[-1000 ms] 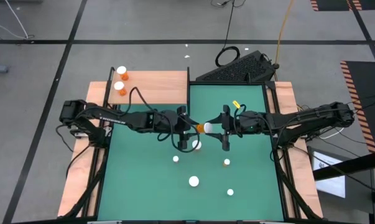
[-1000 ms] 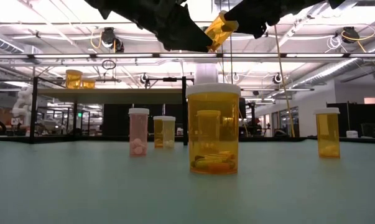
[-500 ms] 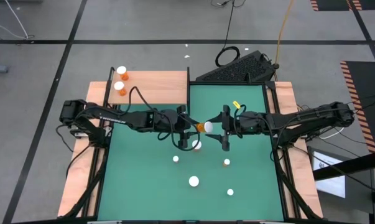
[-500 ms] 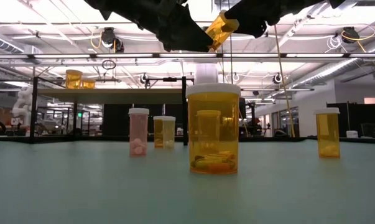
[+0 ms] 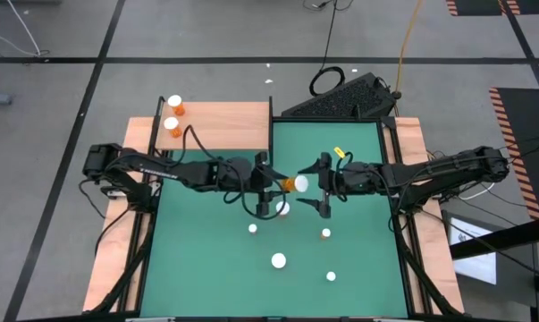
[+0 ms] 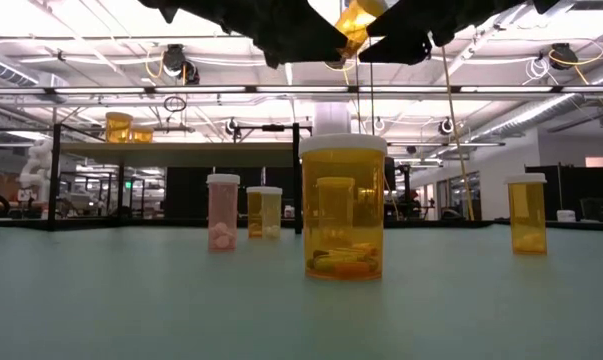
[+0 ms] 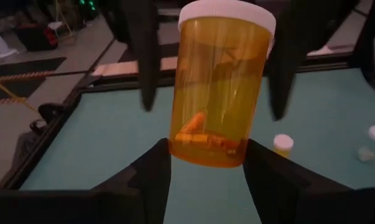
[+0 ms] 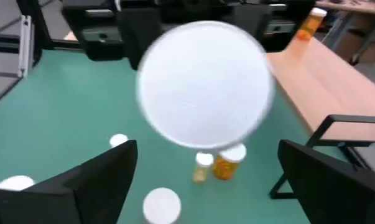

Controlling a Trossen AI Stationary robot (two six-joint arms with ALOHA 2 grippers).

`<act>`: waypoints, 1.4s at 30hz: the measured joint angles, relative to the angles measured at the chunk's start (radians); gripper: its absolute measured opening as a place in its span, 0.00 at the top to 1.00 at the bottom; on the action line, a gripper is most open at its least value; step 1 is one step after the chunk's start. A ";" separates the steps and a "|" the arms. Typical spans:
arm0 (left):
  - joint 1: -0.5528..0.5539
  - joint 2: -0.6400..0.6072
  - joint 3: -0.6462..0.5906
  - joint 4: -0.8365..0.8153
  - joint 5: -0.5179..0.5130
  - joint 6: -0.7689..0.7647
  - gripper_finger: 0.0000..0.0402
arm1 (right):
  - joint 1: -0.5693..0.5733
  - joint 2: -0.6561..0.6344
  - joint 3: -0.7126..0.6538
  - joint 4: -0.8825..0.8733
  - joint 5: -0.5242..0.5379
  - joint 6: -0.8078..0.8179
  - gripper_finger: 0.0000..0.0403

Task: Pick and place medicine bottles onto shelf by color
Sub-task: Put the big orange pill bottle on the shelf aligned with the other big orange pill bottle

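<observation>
Orange medicine bottle (image 5: 290, 183) held in mid-air above the middle of the green mat (image 5: 206, 268), lying on its side, long axis along the line between the two arms, white cap toward three o'clock. Left gripper (image 5: 267, 190) clamped on the bottle's base end (image 7: 207, 143) — right gripper (image 5: 321, 186) spread wide around the cap (image 8: 204, 93), touching nothing. Nearer arm for the carry: the left, judging by its hold. Wooden shelf (image 5: 224, 125) at about eleven o'clock from the bottle — two orange bottles (image 5: 173, 116) standing there already.
</observation>
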 joint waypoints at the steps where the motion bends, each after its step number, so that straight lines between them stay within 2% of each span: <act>1: -0.003 -0.005 0.000 -0.003 0.001 0.000 0.55 | 0.000 0.000 0.000 0.000 0.010 -0.009 0.04; 6: -0.011 -0.017 -0.001 0.036 0.003 -0.001 0.53 | 0.000 0.000 -0.001 0.024 0.018 -0.040 0.05; 8: -0.013 -0.022 -0.001 0.067 0.003 -0.001 0.53 | 0.002 0.000 -0.022 0.089 0.017 -0.050 0.05; 13: -0.013 -0.020 0.000 0.122 0.003 0.012 0.54 | 0.006 -0.005 -0.120 0.329 0.018 -0.070 0.06; 19: -0.011 -0.020 0.000 0.212 0.003 0.020 0.53 | 0.005 -0.084 -0.277 0.671 0.014 -0.128 0.06; 26: -0.011 -0.020 0.000 0.331 0.004 0.042 0.53 | 0.004 -0.123 -0.418 0.963 -0.051 -0.159 0.06; 29: -0.010 -0.020 0.000 0.366 0.004 0.039 0.53 | 0.004 -0.110 -0.420 1.015 -0.091 -0.162 0.06; 34: -0.010 0.010 0.000 0.415 0.011 0.014 0.53 | 0.004 -0.095 -0.420 1.059 -0.091 -0.154 0.06; 42: -0.010 0.123 0.000 0.553 0.048 -0.039 0.52 | 0.004 -0.091 -0.420 1.075 -0.089 -0.132 0.06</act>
